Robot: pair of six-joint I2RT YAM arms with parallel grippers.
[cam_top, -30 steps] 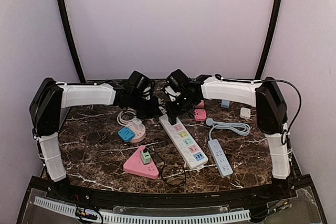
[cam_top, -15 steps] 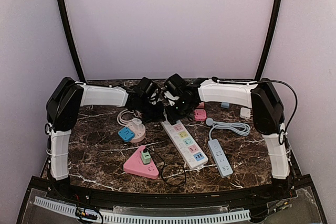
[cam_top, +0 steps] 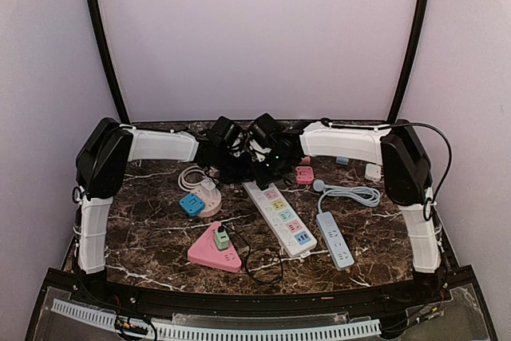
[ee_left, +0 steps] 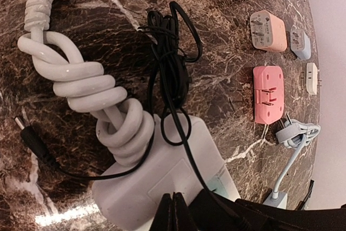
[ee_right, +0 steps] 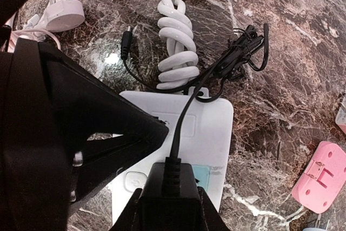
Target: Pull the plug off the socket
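Plug: the black plug (ee_right: 172, 185) is sitting in the far end of the white power strip (ee_right: 184, 139), its thin black cord (ee_right: 208, 77) running away over the strip's end to a bunched tangle on the table (ee_right: 281, 58).
Right hand: the right hand (ee_right: 171, 209) is clenching the black plug from both sides, seen right at the bottom edge of its wrist view.
Power strip: in the overhead view the white power strip (cam_top: 279, 215) is lying diagonally mid-table, its coloured outlets running toward the near side; its coiled white cable (ee_left: 81, 87) is piling up beyond the far end.
Left hand: the left hand (ee_left: 173, 212) is pressing down at the strip's far end, fingers looking drawn together; whether it is gripping anything, I cannot tell.
Neighbours: a pink adapter (ee_left: 268, 93) is lying just to one side, a peach adapter (ee_left: 267, 31) farther off.
Risk, strip lifting: if the left hand is not pinning the strip firmly, the pull is likely dragging the whole strip up with the plug.
Risk, snagging: the thin cord is looping under the white coil, so a fast pull may be tugging the tangle.
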